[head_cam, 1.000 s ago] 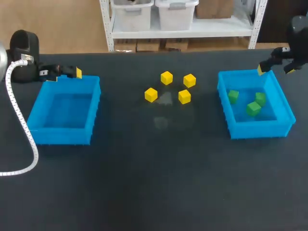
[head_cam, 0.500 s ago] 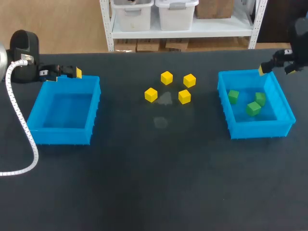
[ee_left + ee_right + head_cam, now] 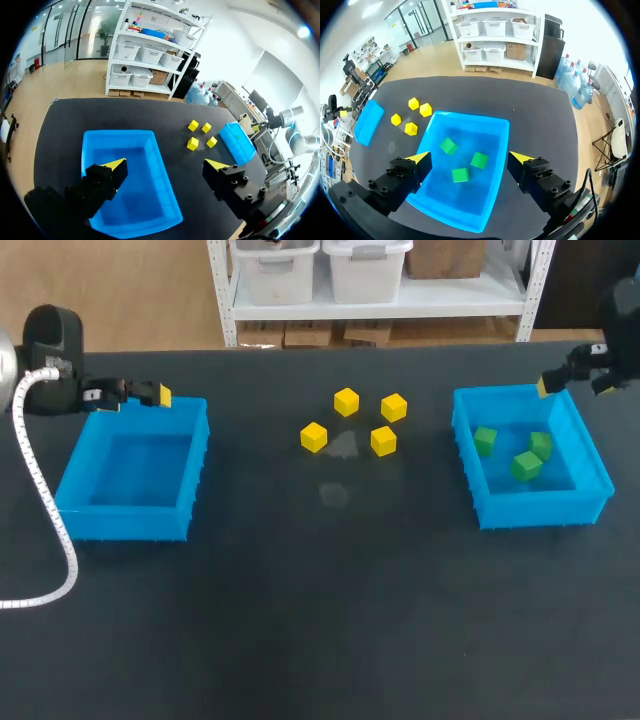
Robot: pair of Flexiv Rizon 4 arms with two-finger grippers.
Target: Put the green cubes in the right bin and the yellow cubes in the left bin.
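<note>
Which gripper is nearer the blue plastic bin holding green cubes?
Right. The right gripper is above that bin's far rim; the left gripper is by the empty blue bin.

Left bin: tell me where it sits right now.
In the head view the left bin sits on the left side of the table, well left of the nearest yellow cube and opposite the right bin.

Black left arm [image 3: 50, 335], white ribbed cable [image 3: 22, 425], yellow-tipped fingers [image 3: 106, 176]
</note>
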